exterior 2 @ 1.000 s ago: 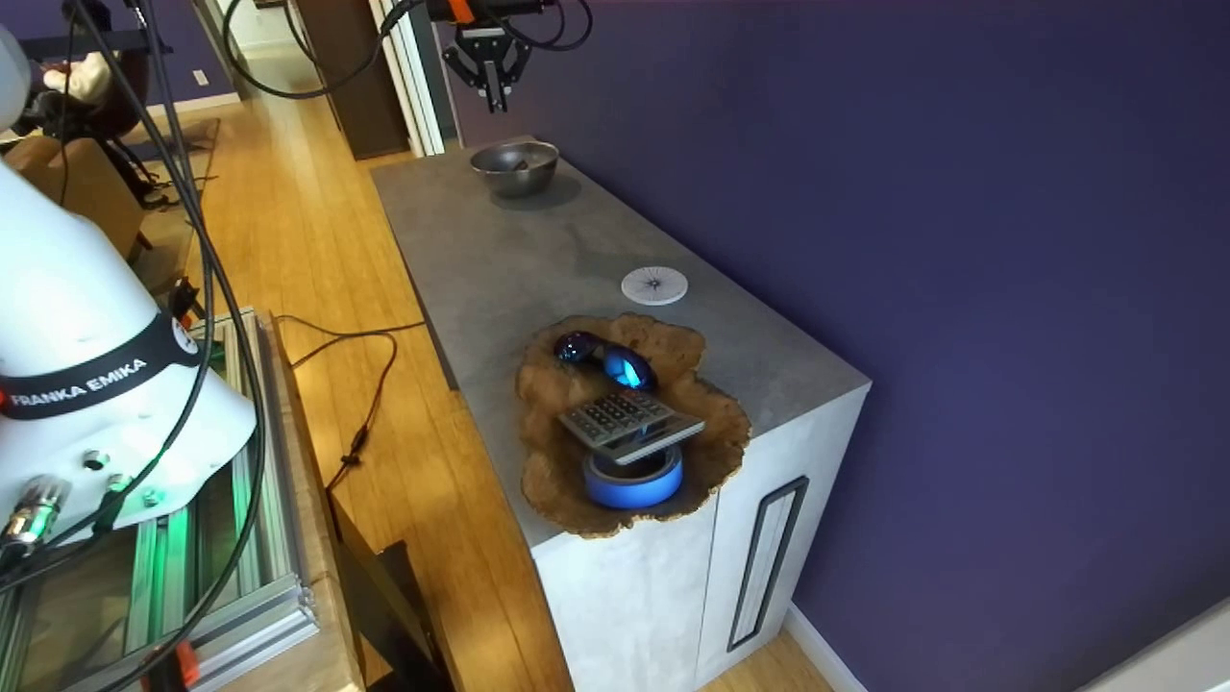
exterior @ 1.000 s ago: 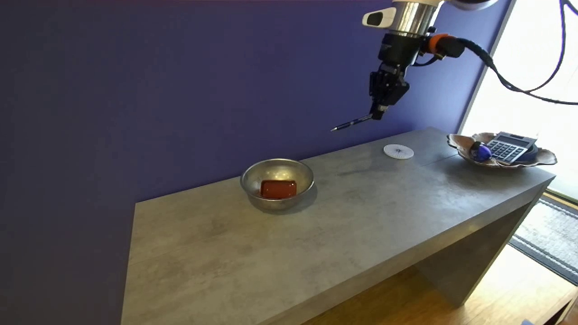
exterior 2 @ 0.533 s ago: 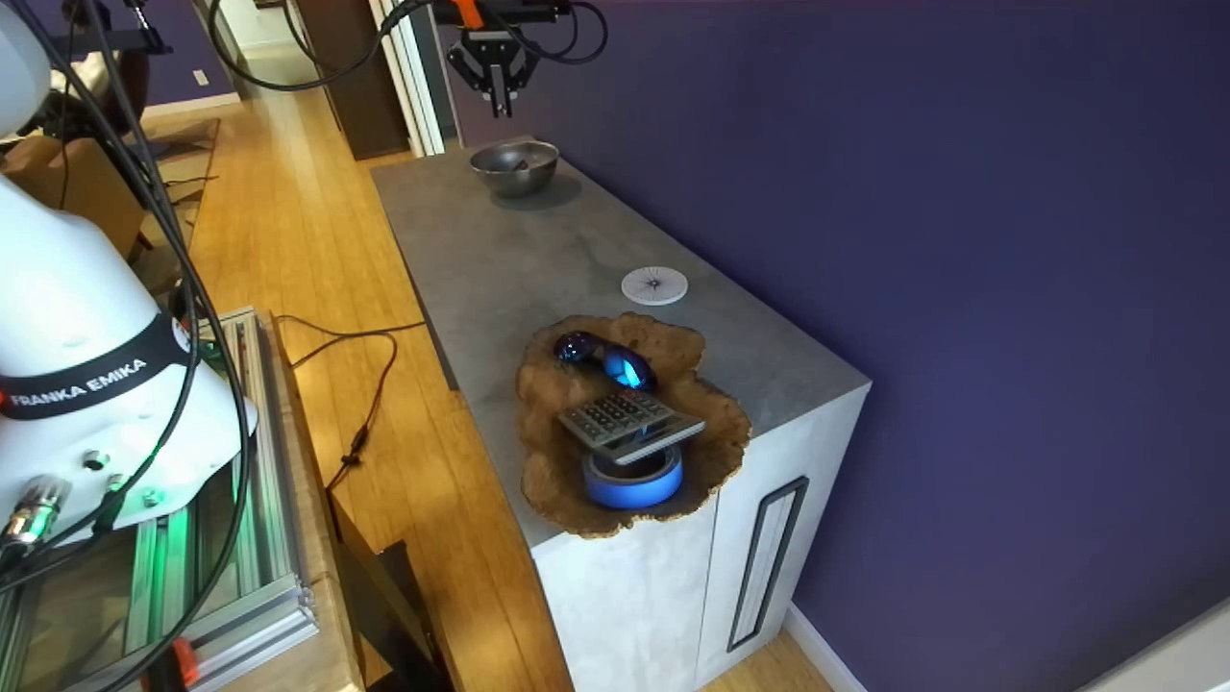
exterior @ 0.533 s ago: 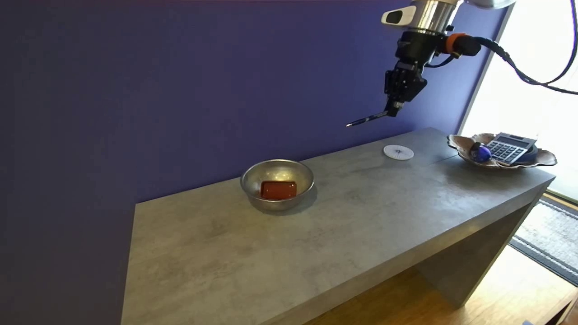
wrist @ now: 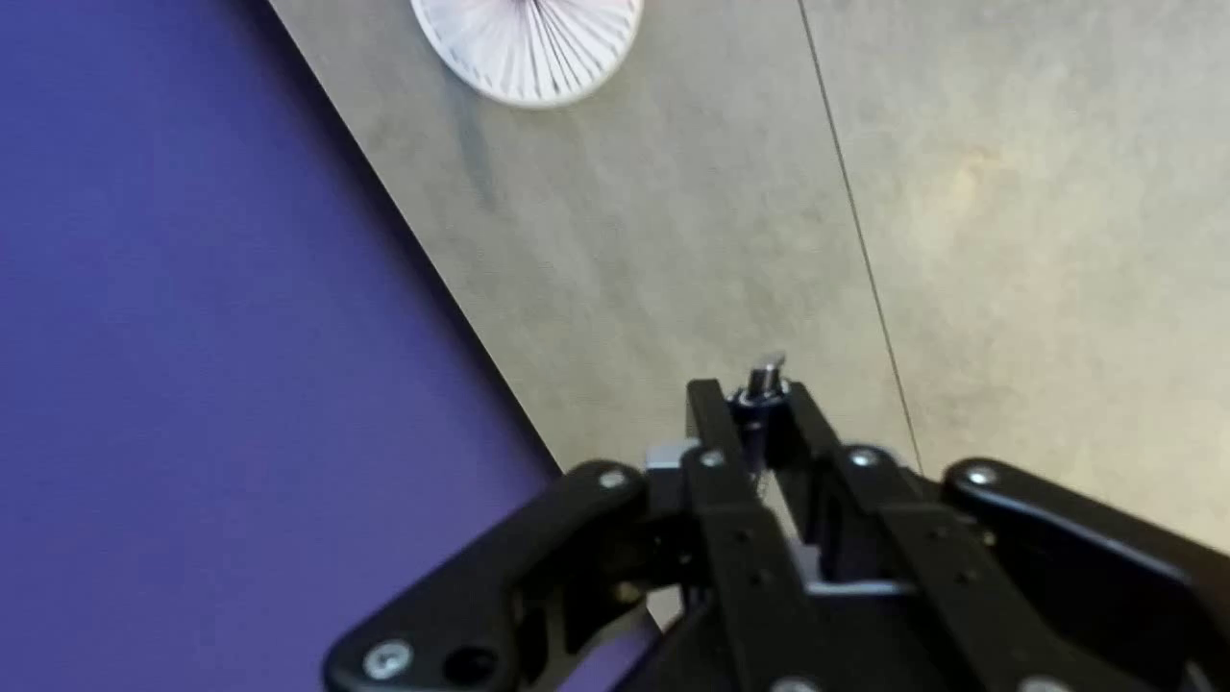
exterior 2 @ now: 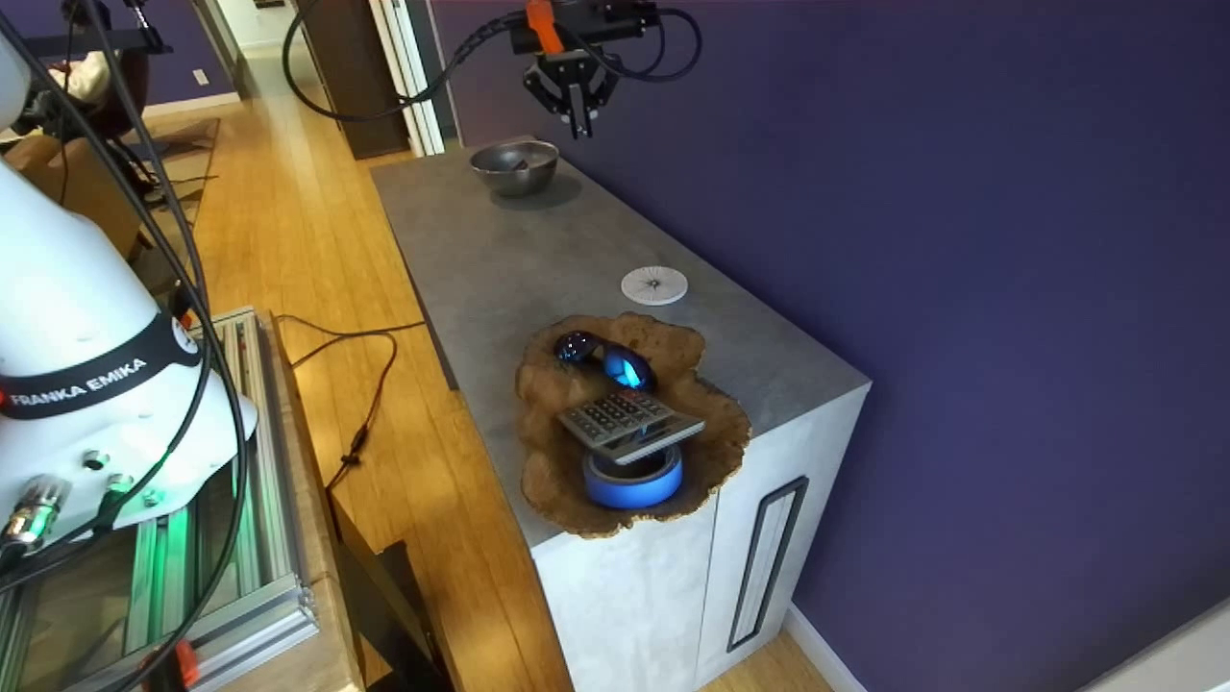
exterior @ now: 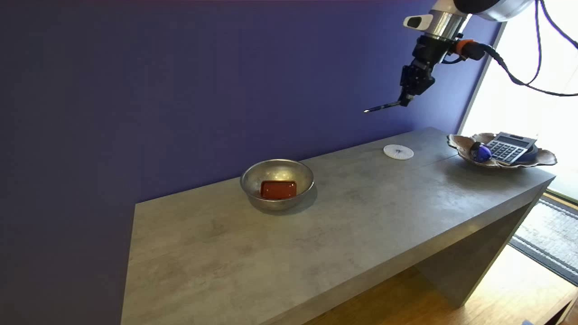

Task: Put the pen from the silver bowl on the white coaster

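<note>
Pen point(exterior: 382, 107): up in the air above the table point(exterior: 216, 253), held by the gripper point(wrist: 757, 408).
Way it points: in an exterior view, the shiny tip points left, the side where the bowl point(exterior: 275, 205) sits, and dips a bit.
Pen's long line: close to flat, sticking out sideways from the gripper; in the wrist view a short, shiny end peeks out past it.
Gripper: pinched almost together, with the pen caught in its tip.
Coaster point(exterior: 398, 152): flat on the table, lower than the pen, apart from it.
Bowl: on the table, with a red block point(exterior: 278, 190) inside.
Dish point(exterior 2: 545, 471): near the coaster, with a calculator point(exterior 2: 620, 418), tape point(exterior 2: 629, 492) and shades point(exterior 2: 620, 362) in it.
</note>
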### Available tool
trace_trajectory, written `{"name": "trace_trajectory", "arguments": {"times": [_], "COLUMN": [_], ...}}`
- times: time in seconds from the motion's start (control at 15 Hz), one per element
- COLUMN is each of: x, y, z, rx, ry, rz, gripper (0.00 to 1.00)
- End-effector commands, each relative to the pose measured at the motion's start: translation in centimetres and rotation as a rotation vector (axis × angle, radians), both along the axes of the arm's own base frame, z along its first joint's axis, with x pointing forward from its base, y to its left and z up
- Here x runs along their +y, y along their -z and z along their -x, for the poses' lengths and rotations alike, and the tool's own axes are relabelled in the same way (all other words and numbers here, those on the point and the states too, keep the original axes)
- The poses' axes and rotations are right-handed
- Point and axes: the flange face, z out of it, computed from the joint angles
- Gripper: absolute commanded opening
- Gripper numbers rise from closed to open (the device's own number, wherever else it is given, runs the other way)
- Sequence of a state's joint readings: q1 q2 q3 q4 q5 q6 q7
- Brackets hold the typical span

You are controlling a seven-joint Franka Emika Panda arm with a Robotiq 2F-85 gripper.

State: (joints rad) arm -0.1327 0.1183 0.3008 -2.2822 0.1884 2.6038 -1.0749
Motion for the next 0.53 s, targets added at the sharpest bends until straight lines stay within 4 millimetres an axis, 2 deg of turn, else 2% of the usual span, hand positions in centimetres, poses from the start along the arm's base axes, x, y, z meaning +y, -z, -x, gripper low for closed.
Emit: {"name": "trace_trajectory", "arguments": {"times": [0.0, 0.13, 0.2, 0.27, 0.4, 0.47], "x": [-9.2, -13.1, -11.3, -13.1, -14.1, -13.9], "y": [1.3, 2.6, 2.6, 3.0, 3.2, 3.2], "z": [2.2, 3.2, 1.7, 2.3, 2.6, 2.6], "rx": [0.086, 0.21, 0.146, 0.185, 0.207, 0.208], "ry": [0.054, 0.097, 0.081, 0.095, 0.107, 0.103], "rz": [0.002, -0.03, 0.01, 0.001, -0.007, -0.009], "gripper": [0.04, 0.04, 0.16, 0.16, 0.16, 0.04]}}
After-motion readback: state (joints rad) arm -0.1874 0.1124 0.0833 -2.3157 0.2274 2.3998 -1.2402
